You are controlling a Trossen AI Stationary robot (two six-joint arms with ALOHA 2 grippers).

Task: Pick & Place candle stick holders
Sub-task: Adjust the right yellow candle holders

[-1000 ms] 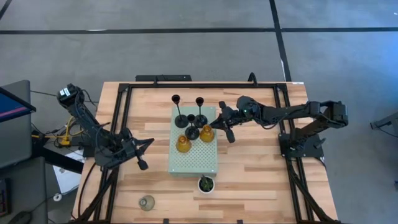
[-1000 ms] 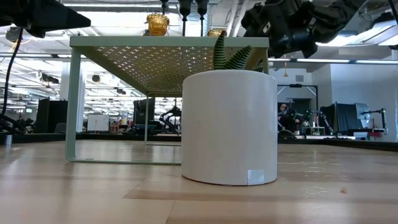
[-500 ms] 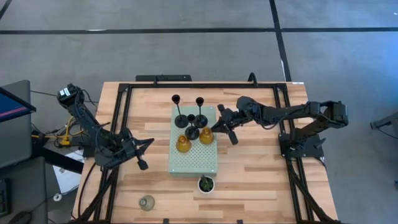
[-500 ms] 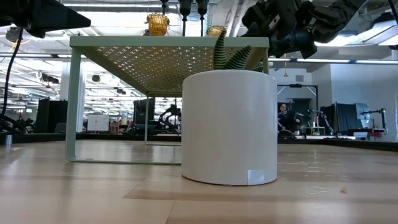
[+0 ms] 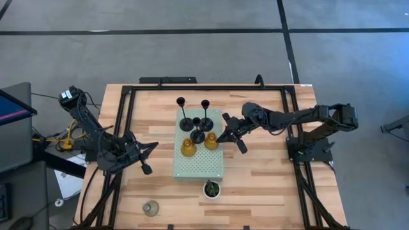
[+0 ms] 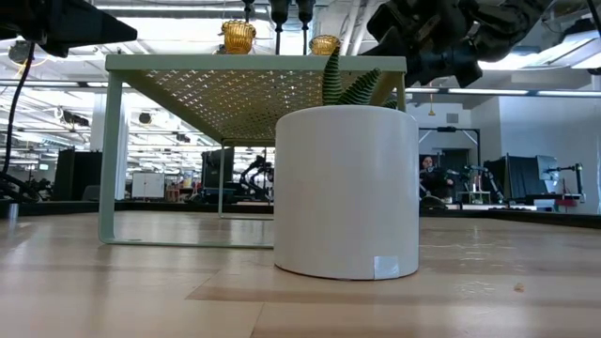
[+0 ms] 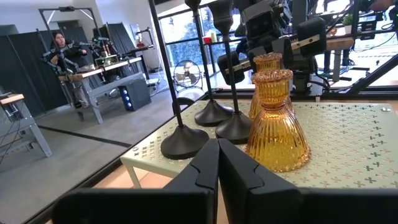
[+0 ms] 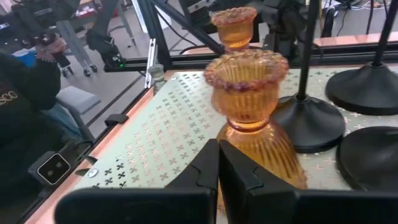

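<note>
On the pale green board (image 5: 198, 167) stand three black holders (image 5: 181, 121) (image 5: 205, 119) (image 5: 197, 135) and two amber holders (image 5: 187, 148) (image 5: 211, 141), each on its base. A clear-grey holder (image 5: 151, 207) sits on the table near the front left. My right gripper (image 5: 222, 135) is shut at the right side of the right amber holder (image 8: 247, 87), its fingers slanting slightly down. My left gripper (image 5: 146, 167) waits shut and level, left of the board, aimed at the holders (image 7: 273, 124). My right gripper's shut fingertips (image 8: 211, 155) lie against the ribbed lower body (image 8: 256, 149) of the right amber holder, coming from the table's right and slanting a little downward. The holder stands on the board on its base. The fingers themselves hide the exact spot of touch.
A small green plant in a white pot (image 5: 211, 188) stands just in front of the board, and it fills the middle of the low view (image 6: 346, 192). Black frame rails (image 5: 128, 121) run along the table's left, right and far sides. A person sits beyond the table (image 8: 25, 106).
My right gripper has swung a little toward the table's near edge and turned, staying shut. The right amber holder beside it has slid slightly toward the near edge on the board; in the low view more of it now shows above the board's edge.
</note>
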